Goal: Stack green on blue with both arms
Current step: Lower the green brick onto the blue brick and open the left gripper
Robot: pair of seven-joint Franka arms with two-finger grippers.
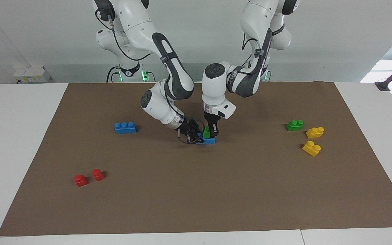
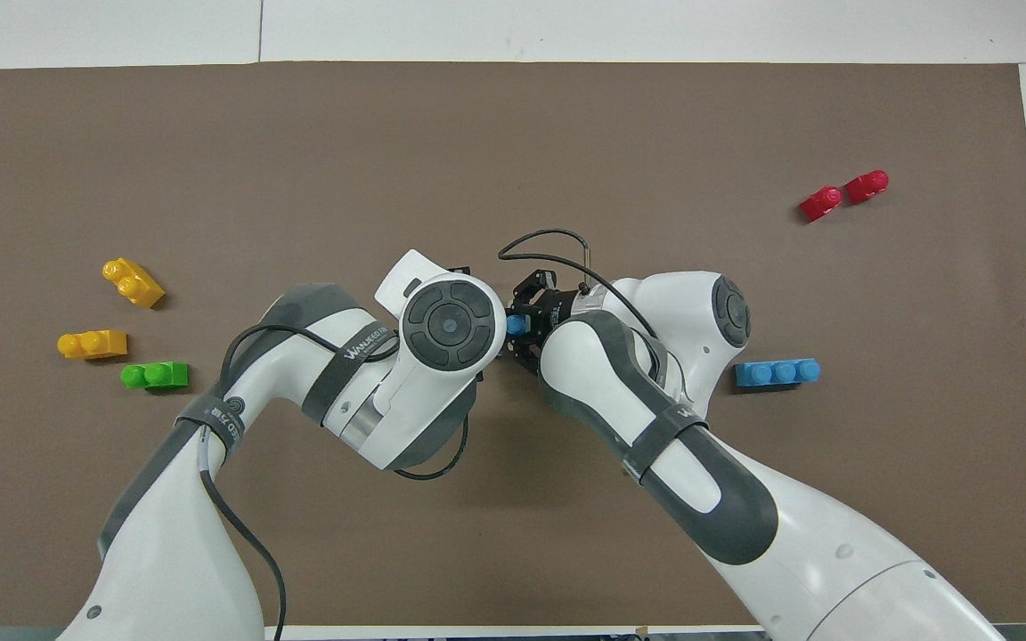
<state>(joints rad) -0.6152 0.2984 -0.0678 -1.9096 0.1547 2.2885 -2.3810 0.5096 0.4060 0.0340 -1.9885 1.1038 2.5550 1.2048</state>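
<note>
A blue brick [image 1: 209, 140] lies on the brown mat near the table's middle; only its end shows in the overhead view [image 2: 513, 325]. A green brick [image 1: 206, 132] sits on top of it. My left gripper [image 1: 210, 131] comes straight down and is shut on the green brick; in the overhead view its own wrist hides it. My right gripper [image 1: 192, 135] is low at the blue brick's end toward the right arm's side and shut on it; it also shows in the overhead view [image 2: 533, 320].
A second blue brick [image 1: 125, 127] lies toward the right arm's end, with two red bricks [image 1: 88, 177] farther from the robots. A second green brick [image 1: 294, 125] and two yellow bricks [image 1: 313, 140] lie toward the left arm's end.
</note>
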